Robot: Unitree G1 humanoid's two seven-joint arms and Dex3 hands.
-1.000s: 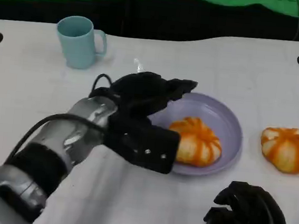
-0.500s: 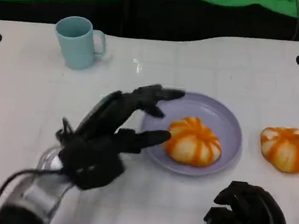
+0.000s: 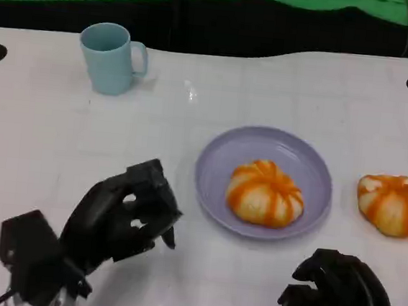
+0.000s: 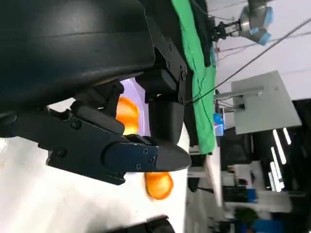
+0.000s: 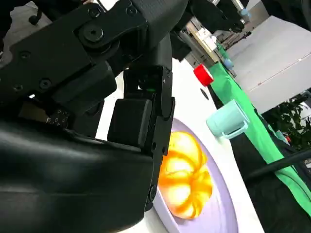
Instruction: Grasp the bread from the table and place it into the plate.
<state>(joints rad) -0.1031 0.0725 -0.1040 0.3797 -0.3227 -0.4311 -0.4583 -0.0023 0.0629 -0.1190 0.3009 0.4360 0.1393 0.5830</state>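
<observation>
I see one bread (image 3: 265,192) sitting in the plate (image 3: 218,154). My left hand (image 3: 122,214), at its eight o'clock, holds nothing, fingers curled. My right hand (image 3: 342,293), at five o'clock, is curled and empty too.

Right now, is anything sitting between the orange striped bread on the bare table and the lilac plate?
Nothing visible stands between the orange striped bread on the table and the round lilac plate. Another orange bun already lies on the plate.
</observation>
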